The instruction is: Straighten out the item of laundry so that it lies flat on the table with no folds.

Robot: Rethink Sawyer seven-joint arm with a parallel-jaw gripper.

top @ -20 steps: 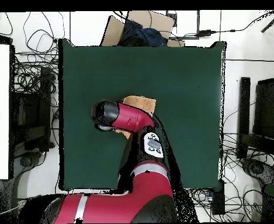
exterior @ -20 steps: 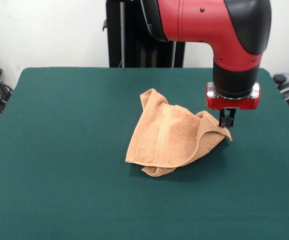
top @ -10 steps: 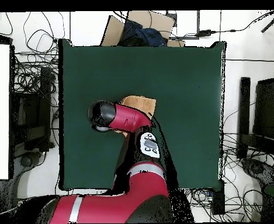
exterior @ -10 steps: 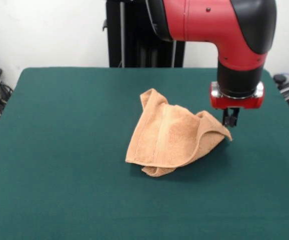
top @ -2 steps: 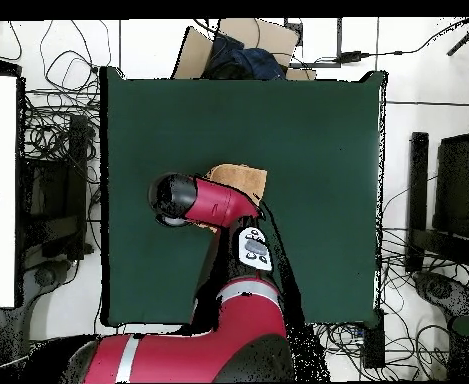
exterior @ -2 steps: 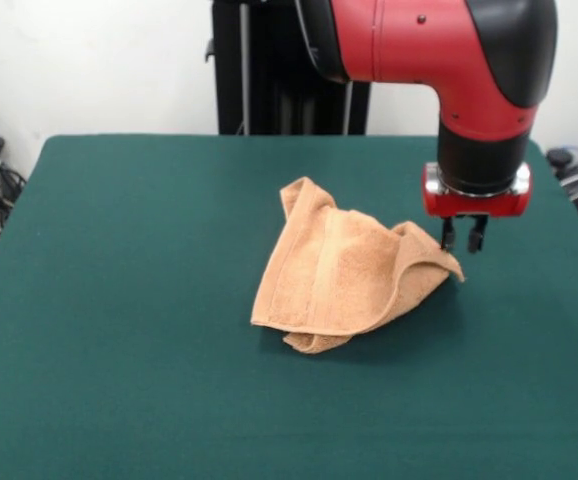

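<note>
A peach-orange towel (exterior @ -2 steps: 344, 270) lies crumpled and folded over itself near the middle of the green table (exterior @ -2 steps: 119, 300). One corner points right, another stands up at the back. My gripper (exterior @ -2 steps: 462, 238) hovers just above and right of that right corner, open, its two short black fingers apart with nothing between them. In the overhead view only a strip of the towel (top @ -2 steps: 240, 177) shows beside the arm's head (top @ -2 steps: 173, 198), which hides the gripper.
The red and black arm comes down over the table's right side in the front view. Cables and boxes lie on the floor around the table (top @ -2 steps: 318, 120) in the overhead view.
The gripper has let go of the towel's right corner and shifted right, and its fingers have opened. The towel has stayed in place.
</note>
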